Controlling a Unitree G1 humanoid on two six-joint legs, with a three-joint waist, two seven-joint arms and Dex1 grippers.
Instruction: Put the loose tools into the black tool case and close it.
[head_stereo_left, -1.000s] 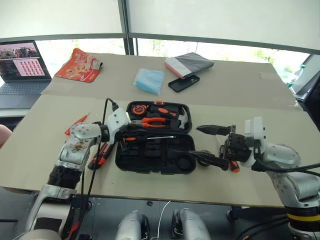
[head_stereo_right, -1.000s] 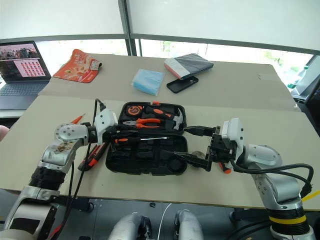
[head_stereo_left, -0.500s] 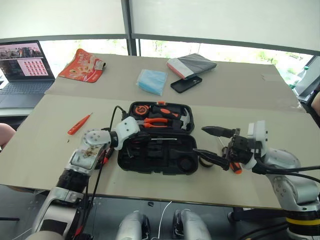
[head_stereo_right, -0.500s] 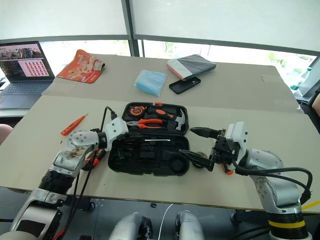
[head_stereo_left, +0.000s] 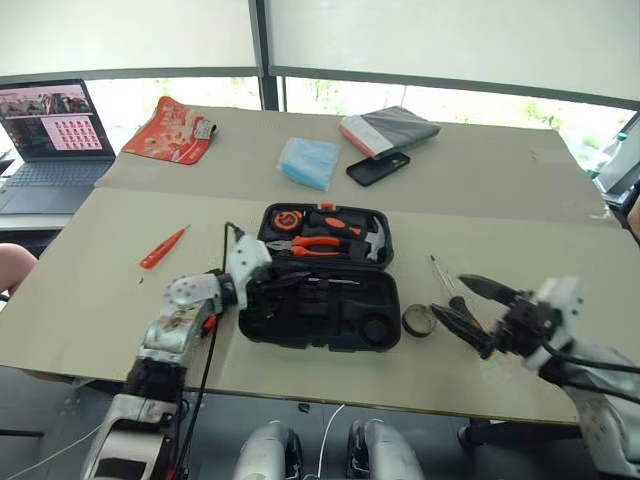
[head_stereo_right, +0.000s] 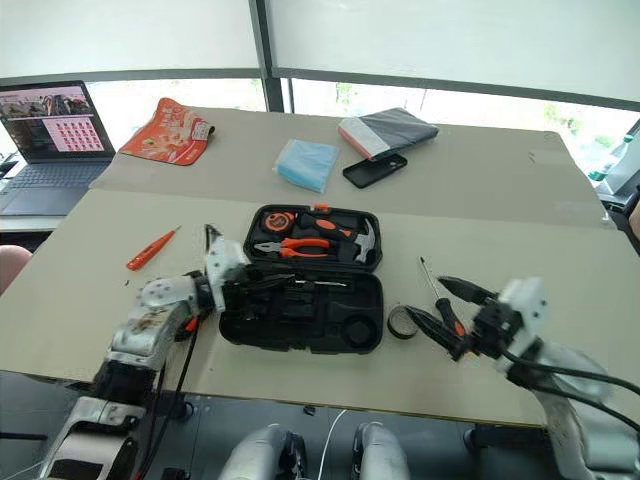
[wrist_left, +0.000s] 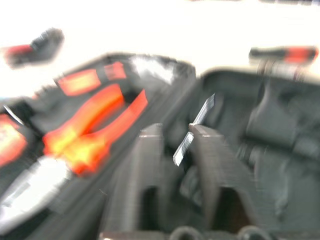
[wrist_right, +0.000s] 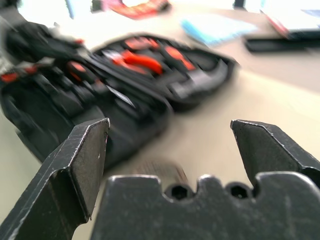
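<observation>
Now the black tool case (head_stereo_left: 320, 290) lies open mid-surface. The tape roll (head_stereo_right: 402, 321) and a screwdriver (head_stereo_right: 440, 295), its long axis running away from the robot, lie just beside the right pincer (head_stereo_right: 440, 307), jaws wide apart. The left pincer (wrist_left: 176, 145), fingers slightly apart, sits inside the case. An orange screwdriver (head_stereo_left: 163, 247) lies far left.

Both arms are jointed silver-grey and white shells, each ending in a gripper of two black pointed fingers. A black cable (head_stereo_left: 208, 340) loops along the left arm (head_stereo_left: 178, 322). The right gripper (wrist_right: 170, 150) has a scuffed black base with small round holes.
</observation>
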